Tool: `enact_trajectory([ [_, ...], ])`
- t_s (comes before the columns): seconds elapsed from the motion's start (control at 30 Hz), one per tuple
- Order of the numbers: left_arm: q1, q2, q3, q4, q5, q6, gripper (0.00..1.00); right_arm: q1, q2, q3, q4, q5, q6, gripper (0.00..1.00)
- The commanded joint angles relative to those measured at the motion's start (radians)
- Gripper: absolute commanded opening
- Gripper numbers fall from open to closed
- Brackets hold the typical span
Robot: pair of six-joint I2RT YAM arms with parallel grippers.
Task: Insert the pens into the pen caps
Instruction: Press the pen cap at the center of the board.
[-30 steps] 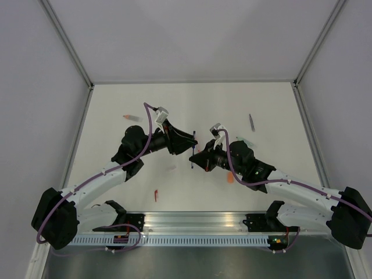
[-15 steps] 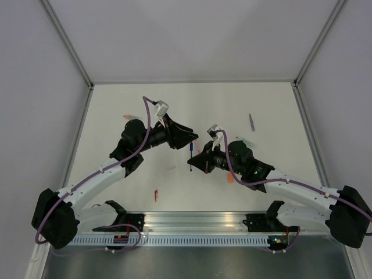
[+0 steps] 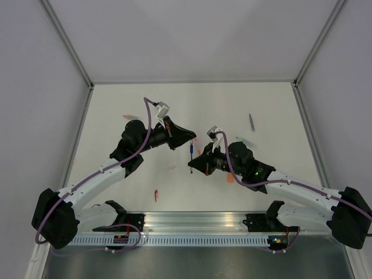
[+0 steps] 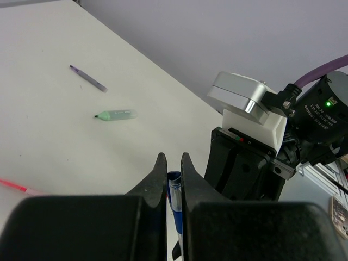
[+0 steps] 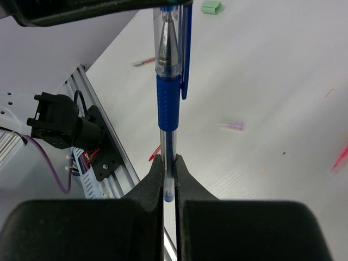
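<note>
Both claws clamped. Right claw (image 5: 167,163) grips the blue pen (image 5: 167,109) by its tail, left claw (image 4: 173,161) pinches the pen cap (image 5: 169,38) over its tip, above the worktop (image 3: 116,99). Risk: an off-axis push slips the pen and leaves the cap half-seated.

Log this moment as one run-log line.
step: capping | left gripper: shut on pen cap | right gripper: shut on blue pen | cap: over pen tip, clip alongside grip | pen: spans both grippers
</note>
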Motion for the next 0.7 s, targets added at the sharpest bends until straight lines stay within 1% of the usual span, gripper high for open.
enact_trajectory([
  [0.0, -0.004, -0.021, -0.052, 0.038, 0.090, -0.038, 0.02, -0.003, -0.087, 0.010, 0.056, 0.087, -0.012, 0.00],
  [0.13, -0.004, -0.015, -0.094, 0.112, 0.142, -0.113, 0.02, -0.003, -0.195, -0.012, 0.035, 0.185, -0.049, 0.00],
  [0.23, -0.005, -0.011, -0.124, 0.158, 0.158, -0.144, 0.02, -0.005, -0.228, -0.021, 0.038, 0.213, -0.059, 0.00],
  [0.6, -0.019, 0.019, -0.169, 0.239, 0.182, -0.200, 0.02, -0.006, -0.208, -0.012, 0.064, 0.216, -0.072, 0.00],
  [0.67, -0.033, 0.042, -0.169, 0.248, 0.178, -0.203, 0.02, -0.006, -0.207, -0.010, 0.066, 0.242, -0.075, 0.00],
])
